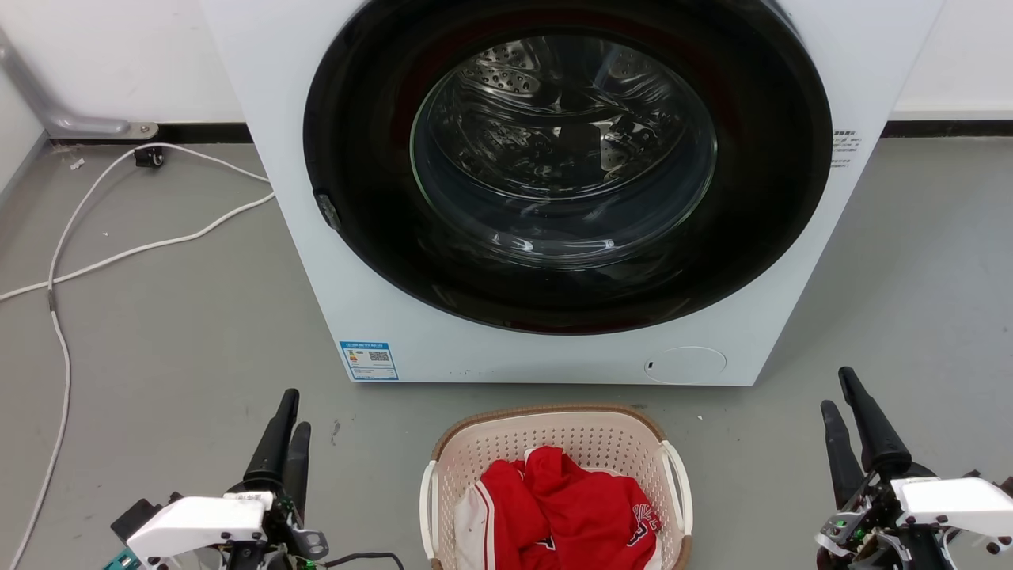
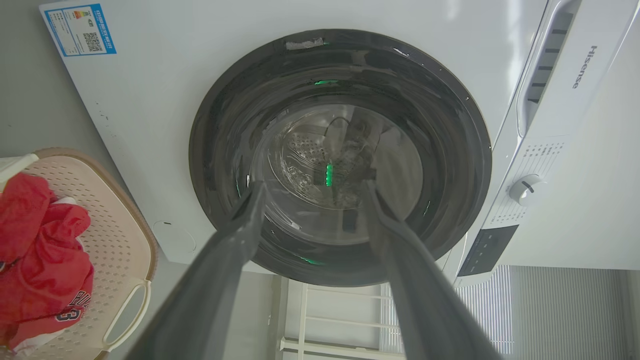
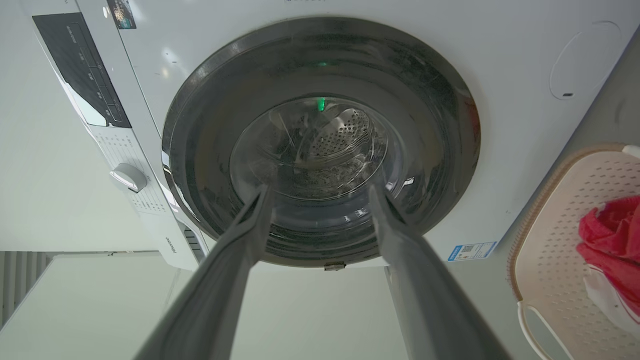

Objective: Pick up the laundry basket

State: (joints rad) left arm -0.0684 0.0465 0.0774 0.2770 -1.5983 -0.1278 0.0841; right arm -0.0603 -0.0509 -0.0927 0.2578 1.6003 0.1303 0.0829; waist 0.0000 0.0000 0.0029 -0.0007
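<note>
Looking down, I see the laundry basket (image 1: 546, 412) on the floor (image 1: 198, 332) just in front of the washer (image 1: 332, 261), centred before me, red clothing (image 1: 570, 499) heaped inside; my left gripper (image 1: 297, 409) hovers off its left side and my right gripper (image 1: 836, 388) off its right, both well apart from it, fingers spread with nothing held; I judge this symmetric stance suits a two-sided lift, each open pair placed to come in on a white side handle (image 1: 685, 487)
</note>
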